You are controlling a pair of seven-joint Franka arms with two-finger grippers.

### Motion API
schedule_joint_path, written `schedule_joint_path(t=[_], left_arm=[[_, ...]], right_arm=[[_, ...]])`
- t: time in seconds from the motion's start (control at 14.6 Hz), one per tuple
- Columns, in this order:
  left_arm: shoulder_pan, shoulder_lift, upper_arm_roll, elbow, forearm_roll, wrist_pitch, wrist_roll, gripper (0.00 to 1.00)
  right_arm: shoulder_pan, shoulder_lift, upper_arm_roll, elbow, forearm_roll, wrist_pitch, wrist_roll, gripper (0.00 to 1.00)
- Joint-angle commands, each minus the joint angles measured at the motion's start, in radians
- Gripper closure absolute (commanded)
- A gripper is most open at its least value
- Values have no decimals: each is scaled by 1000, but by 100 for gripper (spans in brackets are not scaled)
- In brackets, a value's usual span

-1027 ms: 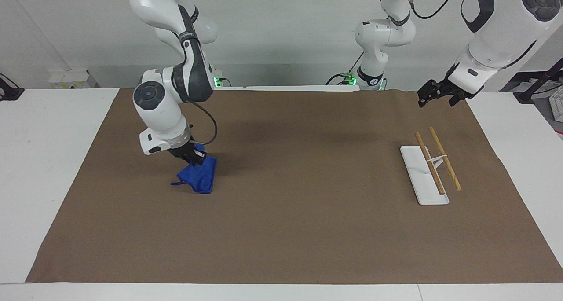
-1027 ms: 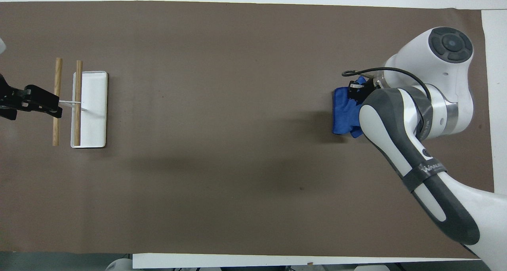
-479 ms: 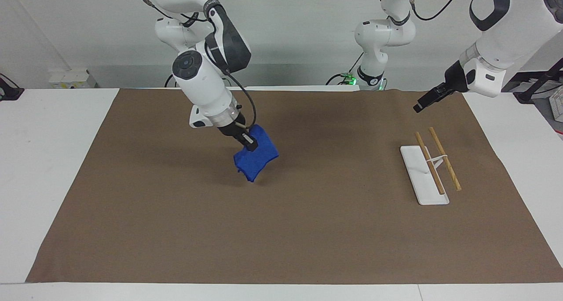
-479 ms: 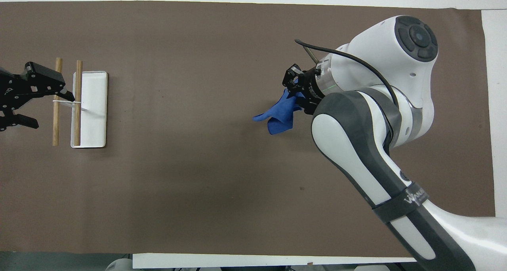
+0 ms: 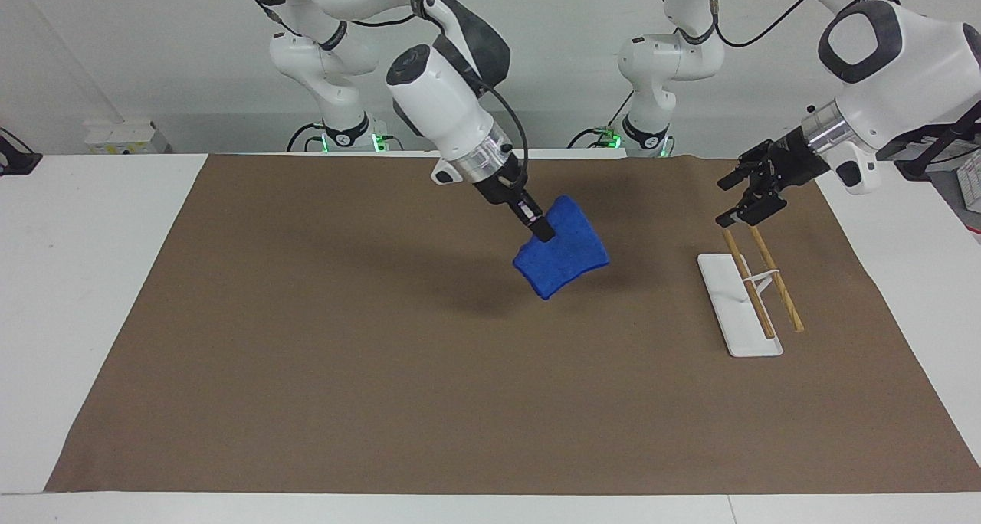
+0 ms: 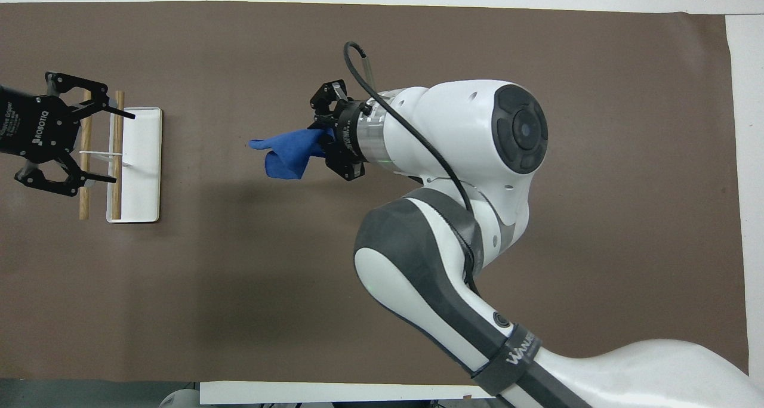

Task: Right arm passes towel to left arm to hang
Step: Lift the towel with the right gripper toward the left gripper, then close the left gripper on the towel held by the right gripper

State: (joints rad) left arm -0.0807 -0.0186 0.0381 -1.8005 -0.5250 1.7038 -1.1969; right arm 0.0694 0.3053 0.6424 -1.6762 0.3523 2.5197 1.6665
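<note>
My right gripper [image 5: 541,231] is shut on the blue towel [image 5: 563,258] and holds it in the air over the middle of the brown mat. The towel hangs from the fingers, clear of the mat; in the overhead view it [image 6: 287,153] sticks out of the right gripper [image 6: 325,139] toward the rack. My left gripper [image 5: 741,202] is open and empty, in the air over the middle of the rack; it also shows in the overhead view [image 6: 102,138]. The towel's loop string does not show.
A white rack [image 5: 737,303] with two wooden rails [image 5: 775,276] stands on the brown mat [image 5: 383,371] toward the left arm's end of the table; it also shows in the overhead view [image 6: 136,164]. Two slimmer white arms with green-lit bases [image 5: 651,72] stand at the table's robot end.
My right gripper has lifted the towel off the mat and carried it toward the left arm's end. My left gripper has swung down toward the rack and now shows open.
</note>
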Motion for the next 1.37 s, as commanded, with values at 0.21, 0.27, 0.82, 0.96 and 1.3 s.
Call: schedule_joint_path(t=[0.21,0.27,0.82,0.96,1.3], left_arm=[[-36,-81,-52,-168,-73,231,-164,0],[-37,-81,-52,-163,-81,232,-167,0],[-39,-69,-53,-135,-90,229,-179,16],[-39,-70,-53,-135,-87,221,-176,30],[-39,-72,-50,-135,-81,200,-167,76]], right_arm=[[67,112,103,137,5,148,107,100],[75,115,109,145,2,148,116,100],[89,120,109,145,2,149,116,100],[89,120,109,145,2,148,114,100],[89,120,109,145,2,148,113,100]])
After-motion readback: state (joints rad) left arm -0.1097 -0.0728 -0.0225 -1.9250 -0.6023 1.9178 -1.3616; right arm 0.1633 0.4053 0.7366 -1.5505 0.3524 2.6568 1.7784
